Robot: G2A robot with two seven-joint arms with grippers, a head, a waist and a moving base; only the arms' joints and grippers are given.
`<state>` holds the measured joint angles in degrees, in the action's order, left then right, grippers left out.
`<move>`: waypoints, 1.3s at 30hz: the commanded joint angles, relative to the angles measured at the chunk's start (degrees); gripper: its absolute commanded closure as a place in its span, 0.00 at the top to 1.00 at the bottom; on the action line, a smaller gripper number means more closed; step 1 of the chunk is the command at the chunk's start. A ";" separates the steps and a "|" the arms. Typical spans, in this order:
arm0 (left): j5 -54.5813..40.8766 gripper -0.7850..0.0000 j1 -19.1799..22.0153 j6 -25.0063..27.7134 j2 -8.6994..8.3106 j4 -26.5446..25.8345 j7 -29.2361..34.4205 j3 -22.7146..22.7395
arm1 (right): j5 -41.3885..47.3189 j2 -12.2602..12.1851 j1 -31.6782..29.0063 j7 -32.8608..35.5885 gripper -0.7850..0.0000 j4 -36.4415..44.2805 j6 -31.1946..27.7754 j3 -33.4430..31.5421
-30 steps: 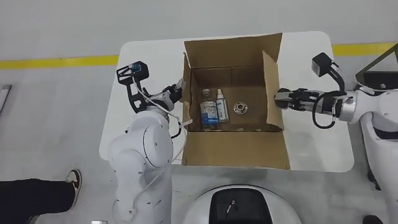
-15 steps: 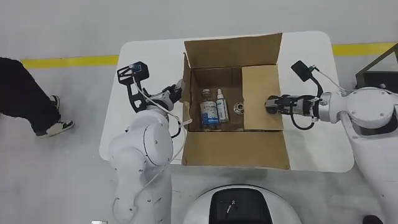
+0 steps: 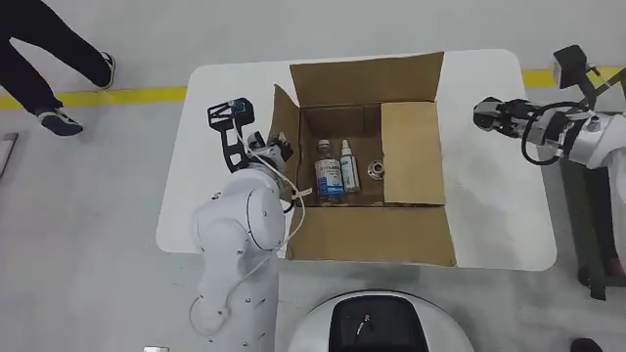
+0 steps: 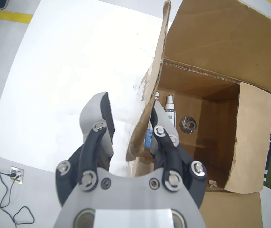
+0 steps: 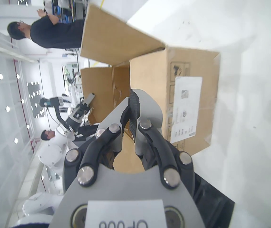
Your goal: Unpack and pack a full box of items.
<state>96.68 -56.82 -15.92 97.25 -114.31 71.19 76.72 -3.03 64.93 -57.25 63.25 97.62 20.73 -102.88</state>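
An open cardboard box (image 3: 367,117) stands mid-table. Inside lie a blue-labelled bottle (image 3: 329,174), a slim spray bottle (image 3: 348,168) and a round metal part (image 3: 378,169). The right flap (image 3: 411,152) lies folded in over the box. The left flap (image 4: 160,55) stands up, leaning slightly outward. My left gripper (image 4: 130,112) is open astride that flap's edge, with the cardboard resting against one finger (image 4: 159,117). My right gripper (image 3: 481,115) hovers off the box's right side, shut on nothing, as the right wrist view (image 5: 133,98) also shows.
The back flap (image 3: 367,78) and front flap (image 3: 372,237) are spread outward above the white table (image 3: 225,108). Bare table surface runs along the box's left and right sides. A dark frame (image 3: 599,108) stands past the table's right edge.
The right gripper pushed the right flap down over the box, then drew back to the right. The left arm shifted closer to the box, and the left flap now leans outward.
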 commanded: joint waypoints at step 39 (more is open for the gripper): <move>-27.55 1.00 8.27 9.29 0.74 14.62 2.41 -8.05 | 6.68 -1.99 22.16 -9.48 0.00 -25.02 12.69 13.25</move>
<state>69.84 -48.63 -6.74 98.02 -100.10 73.46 68.65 3.25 62.79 -36.86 54.10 73.99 33.21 -90.82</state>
